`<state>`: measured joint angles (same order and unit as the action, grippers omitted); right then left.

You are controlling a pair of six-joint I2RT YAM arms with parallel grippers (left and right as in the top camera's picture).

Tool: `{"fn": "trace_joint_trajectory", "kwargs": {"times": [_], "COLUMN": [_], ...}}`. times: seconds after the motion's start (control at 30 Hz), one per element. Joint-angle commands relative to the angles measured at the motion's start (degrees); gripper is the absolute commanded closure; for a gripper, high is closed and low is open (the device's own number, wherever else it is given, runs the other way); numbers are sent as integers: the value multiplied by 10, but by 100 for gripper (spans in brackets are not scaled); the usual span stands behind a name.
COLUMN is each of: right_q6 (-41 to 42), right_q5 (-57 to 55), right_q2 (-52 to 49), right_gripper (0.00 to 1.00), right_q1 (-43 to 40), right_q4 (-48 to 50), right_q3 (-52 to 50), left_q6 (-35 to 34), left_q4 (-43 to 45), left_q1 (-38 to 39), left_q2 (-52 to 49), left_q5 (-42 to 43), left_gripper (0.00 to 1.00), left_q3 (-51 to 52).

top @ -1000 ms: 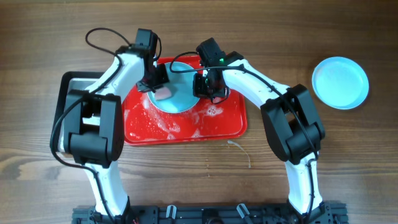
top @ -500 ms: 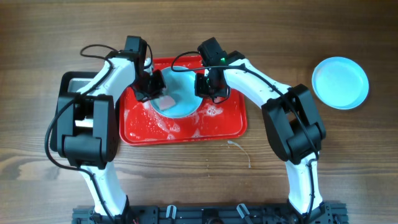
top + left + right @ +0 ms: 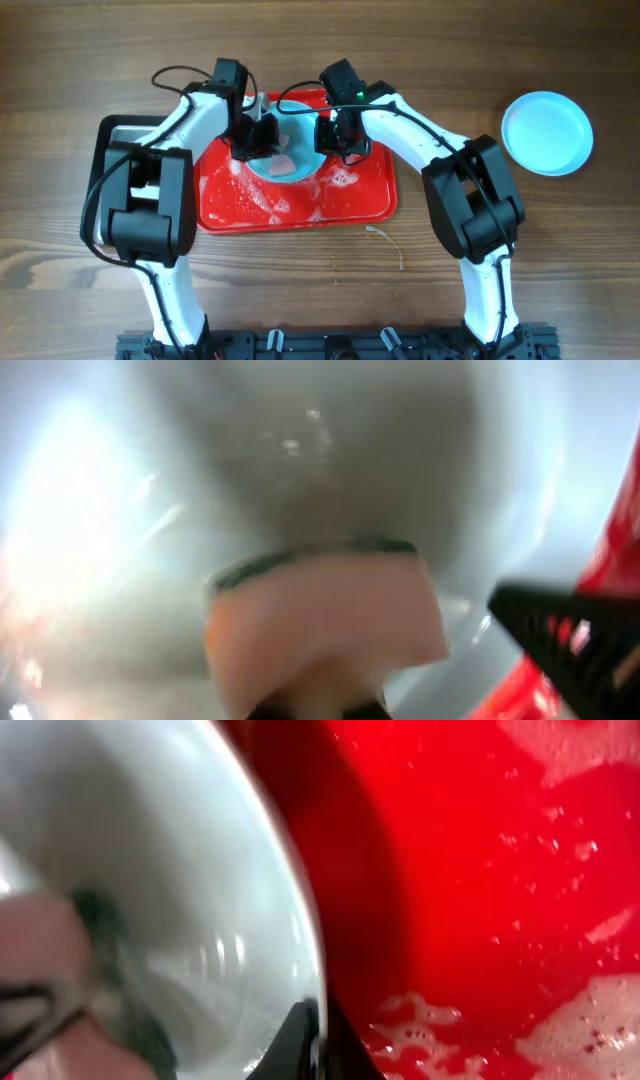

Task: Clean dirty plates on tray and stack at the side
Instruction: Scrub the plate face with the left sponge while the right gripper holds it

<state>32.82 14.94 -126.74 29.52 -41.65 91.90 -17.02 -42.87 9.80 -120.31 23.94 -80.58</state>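
A broad wooden desk (image 3: 80, 60) carries everything. In the middle of it lies the red tray (image 3: 365, 200), its floor wet and patched with white suds (image 3: 250, 195). Just left of it a black-rimmed metal tray (image 3: 103, 135) shows from under the left arm.

Both arms reach in over the far half of the red tray and meet around one pale turquoise plate (image 3: 300, 168). The plate sits above the tray's far end and looks tipped up rather than lying flat, though the arms cover too much of it to be sure. The right end effector (image 3: 335, 138) is closed narrow on the plate's right rim; from the right wrist the rim (image 3: 290, 920) runs straight down into the dark fingertips, with soapy red tray floor beyond it. The left end effector (image 3: 262, 135) is clamped on a pinkish sponge (image 3: 283, 160) with a dark green edge. It presses the sponge (image 3: 325, 610) against the plate's whitish, wet face (image 3: 300, 460).

A second plate (image 3: 547, 132) of the same colour lies flat on the bare wood at the far right, well apart from the tray.

A thin bit of string (image 3: 388, 242) lies on the desk just in front of the tray's right corner.
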Motion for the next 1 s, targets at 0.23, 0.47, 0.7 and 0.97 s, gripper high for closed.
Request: {"fn": "trace_joint_trajectory", "kwargs": {"times": [0.23, 0.47, 0.7, 0.97], "right_q6": [-14, -13, -14, -13], "right_q5": [-15, -12, -13, -13], "right_q2": [-31, -31, -31, -31], "right_gripper": [96, 96, 95, 96], "right_q1": [12, 12, 12, 12], "right_q4": [-11, -9, -10, -9], "right_q3": [-24, -24, -24, -24], "left_q6": [-217, -157, 47, 159], "left_q4": [-6, -112, -79, -56], "left_q1": [4, 7, 38, 61], "left_q2": [-45, -44, -44, -43], "left_q5": [-345, -308, -246, -289], "left_gripper": [96, 96, 96, 96], "left_q3": [10, -47, -116, -159]}}
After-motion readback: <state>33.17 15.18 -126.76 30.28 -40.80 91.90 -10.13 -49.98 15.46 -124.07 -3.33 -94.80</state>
